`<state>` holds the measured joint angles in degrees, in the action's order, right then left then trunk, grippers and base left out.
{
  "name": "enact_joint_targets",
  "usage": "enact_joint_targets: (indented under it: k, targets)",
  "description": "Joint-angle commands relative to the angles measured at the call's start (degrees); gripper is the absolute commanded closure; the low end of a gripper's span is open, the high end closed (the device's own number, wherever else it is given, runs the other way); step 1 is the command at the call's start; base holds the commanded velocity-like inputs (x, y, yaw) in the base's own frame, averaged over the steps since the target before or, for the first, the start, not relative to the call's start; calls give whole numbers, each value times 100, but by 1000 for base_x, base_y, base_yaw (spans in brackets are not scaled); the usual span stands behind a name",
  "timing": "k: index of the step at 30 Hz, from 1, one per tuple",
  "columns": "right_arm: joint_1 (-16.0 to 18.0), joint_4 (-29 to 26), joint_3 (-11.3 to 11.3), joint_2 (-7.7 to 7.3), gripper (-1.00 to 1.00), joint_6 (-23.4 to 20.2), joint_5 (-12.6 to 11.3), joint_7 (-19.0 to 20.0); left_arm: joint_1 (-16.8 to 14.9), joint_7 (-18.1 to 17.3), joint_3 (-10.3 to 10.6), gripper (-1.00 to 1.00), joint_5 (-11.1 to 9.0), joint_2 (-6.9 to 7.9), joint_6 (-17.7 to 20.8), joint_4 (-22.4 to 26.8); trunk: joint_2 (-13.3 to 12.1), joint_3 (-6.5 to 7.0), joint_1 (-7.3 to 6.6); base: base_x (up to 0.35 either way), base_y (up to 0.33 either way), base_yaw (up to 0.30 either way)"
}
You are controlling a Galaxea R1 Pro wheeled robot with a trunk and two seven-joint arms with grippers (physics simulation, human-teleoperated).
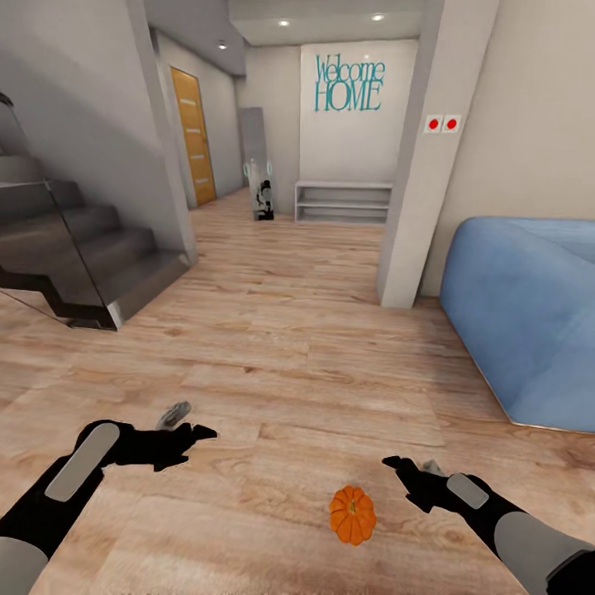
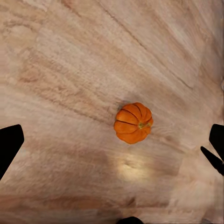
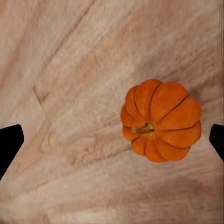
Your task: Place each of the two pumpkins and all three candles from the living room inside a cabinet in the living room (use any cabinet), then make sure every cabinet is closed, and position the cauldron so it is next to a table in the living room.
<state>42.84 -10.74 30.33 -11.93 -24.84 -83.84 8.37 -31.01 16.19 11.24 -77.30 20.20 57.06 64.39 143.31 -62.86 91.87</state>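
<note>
Pumpkin (image 1: 352, 515) lay on the floor (image 1: 289, 347), looking light, rigid, ribbed; right gripper (image 1: 411, 473), fingers apart, should probably span its round sides.

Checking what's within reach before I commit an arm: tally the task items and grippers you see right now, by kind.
Pumpkins: 1, the pumpkin on the wood floor
Grippers: 2, left gripper and right gripper, both held above the floor, nothing in either
Candles: 0 seen
Cauldrons: 0 seen
Total: 3
</note>
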Motion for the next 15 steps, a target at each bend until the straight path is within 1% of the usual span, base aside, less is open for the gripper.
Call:
enact_joint_targets:
  k: [1,2,3,4,5,6,9,13,15]
  targets:
    - [2,1,25,-7,-100,-13,-7,22,-3,-82,17,-100,-148,90,-1,5,4,-28,1,0,0,0]
    - [4,1,25,-13,-100,-12,-8,23,-2,-522,31,-100,-282,278,-1,-2,5,-50,4,0,0,0]
    - [2,1,25,-15,-100,-12,-9,24,1,-838,36,-100,-331,359,-2,-15,7,-72,6,0,0,0]
    - [3,1,25,-17,-100,-12,-7,24,5,-1143,39,-100,-351,414,-2,-24,8,-95,9,0,0,0]
    - [4,1,25,-17,-100,-12,-8,24,7,-1284,42,-100,-355,433,0,-27,9,-117,12,0,0,0]
    - [4,1,25,-18,-100,-12,-9,24,10,-1534,51,-100,-362,461,-1,-32,11,-139,14,0,0,0]
    - [3,2,26,-14,-100,-3,-5,24,14,-1930,65,-100,-369,494,3,-38,15,-205,22,0,0,0]
    - [2,2,26,-11,-100,18,-3,27,21,-2131,70,-100,-411,507,6,-34,20,-294,32,0,0,0]
    - [4,2,26,-11,-100,28,-2,29,23,-2302,76,-100,-425,505,8,-22,23,-338,37,0,0,0]
